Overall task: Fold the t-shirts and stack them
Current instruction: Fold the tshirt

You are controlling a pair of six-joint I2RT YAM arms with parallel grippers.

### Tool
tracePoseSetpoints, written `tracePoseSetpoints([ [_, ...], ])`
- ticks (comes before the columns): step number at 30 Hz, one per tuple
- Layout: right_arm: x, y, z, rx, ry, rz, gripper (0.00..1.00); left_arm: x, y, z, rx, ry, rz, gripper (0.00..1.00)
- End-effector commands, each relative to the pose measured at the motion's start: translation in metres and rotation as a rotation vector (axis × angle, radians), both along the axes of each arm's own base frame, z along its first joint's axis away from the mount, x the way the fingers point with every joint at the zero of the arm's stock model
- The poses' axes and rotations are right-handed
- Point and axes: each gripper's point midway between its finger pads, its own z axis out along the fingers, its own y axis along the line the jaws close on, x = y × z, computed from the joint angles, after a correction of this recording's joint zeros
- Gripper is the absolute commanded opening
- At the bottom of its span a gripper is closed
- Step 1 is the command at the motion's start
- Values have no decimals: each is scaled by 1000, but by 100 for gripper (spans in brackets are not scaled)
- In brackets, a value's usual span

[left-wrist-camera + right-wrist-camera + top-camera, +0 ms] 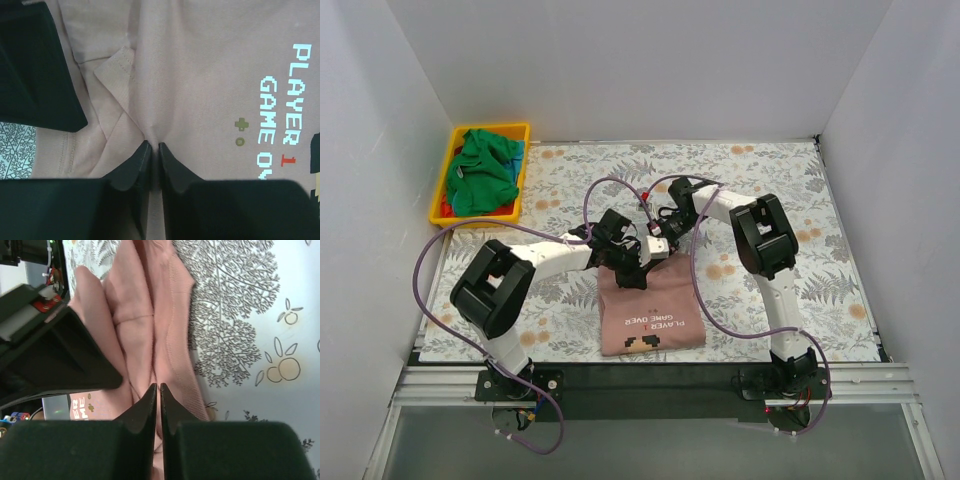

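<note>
The pink shirt (650, 315) lies partly folded at the middle near edge of the tabletop (761, 179), with the left pincer (151, 146) and right pincer (157, 386) both clamped on its far end. The green shirt (480, 170) sits unfolded in the bin (495, 127) at the far-left corner, and nothing is stacked yet.

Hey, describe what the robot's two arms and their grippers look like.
The left arm and right arm have white links with bulky black joint housings. A purple cable loops along each. The left gripper and right gripper have black, wedge-tapered fingers.
</note>
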Motion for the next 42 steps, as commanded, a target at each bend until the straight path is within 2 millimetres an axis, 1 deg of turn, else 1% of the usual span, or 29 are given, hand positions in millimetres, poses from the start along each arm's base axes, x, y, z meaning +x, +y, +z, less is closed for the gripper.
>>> tracePoseSetpoints([
  [1, 1, 0, -13, 0, 30, -14, 10, 8, -10, 29, -58, -83, -24, 8],
  [2, 0, -1, -17, -8, 39, -14, 9, 7, -11, 37, -70, -99, -28, 5],
  [3, -1, -2, -23, -15, 52, -16, 9, 6, -11, 41, -74, -107, -33, 0],
  [5, -3, -2, -29, -23, 67, -15, 9, 3, -10, 47, -80, -130, -42, 0],
  [6, -5, -3, -33, -30, 80, -15, 9, 3, -10, 55, -89, -149, -45, 0],
  [10, -11, -6, -39, -35, 102, -11, 8, 9, -8, 70, -93, -210, -40, 0],
  [13, -16, -7, -40, -30, 112, -8, 8, 18, -7, 75, -78, -274, -44, 0],
  [17, -20, -8, -41, -26, 120, -3, 8, 31, -7, 76, -66, -342, -58, 0],
  [20, -22, -9, -41, -25, 125, 0, 7, 46, -8, 76, -65, -391, -47, 0],
  [21, -23, -10, -41, -24, 124, 0, 7, 53, -10, 80, -76, -415, -42, 0],
  [23, -25, -10, -42, -23, 127, 3, 7, 64, -7, 81, -78, -431, -23, 0],
  [25, -26, -12, -42, -24, 131, 3, 7, 75, -6, 86, -89, -466, -15, 0],
  [31, -27, -12, -42, -21, 128, 6, 7, 96, -6, 91, -110, -540, 6, 0],
  [34, -27, -11, -42, -18, 126, 8, 7, 100, -5, 83, -106, -560, 4, 0],
  [37, -22, -12, -40, -29, 104, 6, 8, 97, -5, 68, -99, -551, -19, 0],
  [40, -10, -14, -32, -67, 35, -5, 13, 95, -3, 52, -82, -532, -20, 0],
  [41, -2, -16, -24, -86, -20, -12, 14, 94, -2, 50, -82, -534, -23, 0],
  [42, 4, -17, -19, -101, -55, -17, 16, 90, 0, 42, -79, -535, -36, 0],
])
